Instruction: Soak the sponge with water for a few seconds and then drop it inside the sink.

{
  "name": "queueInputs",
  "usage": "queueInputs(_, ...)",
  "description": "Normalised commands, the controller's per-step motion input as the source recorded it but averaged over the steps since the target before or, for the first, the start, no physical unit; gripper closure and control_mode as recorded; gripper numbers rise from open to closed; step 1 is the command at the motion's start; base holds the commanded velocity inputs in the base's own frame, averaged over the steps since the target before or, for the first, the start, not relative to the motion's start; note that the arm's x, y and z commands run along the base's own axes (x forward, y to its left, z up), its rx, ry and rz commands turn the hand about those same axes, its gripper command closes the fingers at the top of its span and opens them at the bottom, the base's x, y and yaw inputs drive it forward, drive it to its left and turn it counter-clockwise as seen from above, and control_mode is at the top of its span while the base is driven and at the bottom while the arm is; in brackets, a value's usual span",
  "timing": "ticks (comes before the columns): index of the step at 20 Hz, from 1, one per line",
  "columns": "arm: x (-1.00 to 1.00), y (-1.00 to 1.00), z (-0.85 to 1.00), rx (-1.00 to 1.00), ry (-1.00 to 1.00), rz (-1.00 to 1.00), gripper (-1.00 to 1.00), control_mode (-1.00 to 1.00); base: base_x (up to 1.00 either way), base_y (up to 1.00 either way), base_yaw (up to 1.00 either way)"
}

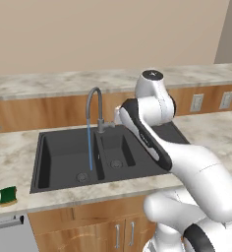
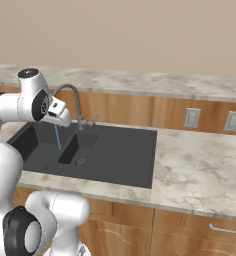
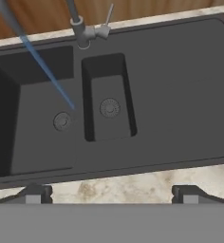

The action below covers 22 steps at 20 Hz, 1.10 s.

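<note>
Item: small green-topped, yellow-bottomed sponge [image 1: 8, 195], on marble surface [image 1: 12, 157] left of matte black sink [image 1: 64, 152]. Blue water stream [image 1: 90, 147] running. End effector [image 3: 111, 193] spread, empty. Step: fetch sponge; next requires reaching left.

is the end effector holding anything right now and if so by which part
Nothing is held. The end effector is open above the sink, nothing between its fingertips; the sponge lies on the counter left of the sink.
</note>
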Motion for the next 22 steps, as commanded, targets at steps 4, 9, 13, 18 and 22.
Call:
queueInputs(4,-0.47,0.35,0.00,0.02,0.00,0.02,-1.00,-1.00,0.00,0.00,0.00)
queueInputs(9,-0.50,0.59,0.05,0.00,0.01,0.04,-1.00,-1.00,0.00,0.00,0.00)
queueInputs(13,-0.29,0.77,0.14,0.00,0.12,0.11,-1.00,-1.00,0.00,0.00,0.00)
queueInputs(18,-0.18,0.79,0.05,0.00,0.16,0.11,-1.00,-1.00,0.00,0.00,0.00)
queueInputs(22,-0.08,0.78,0.01,0.00,0.17,0.12,-1.00,-1.00,0.00,0.00,0.00)
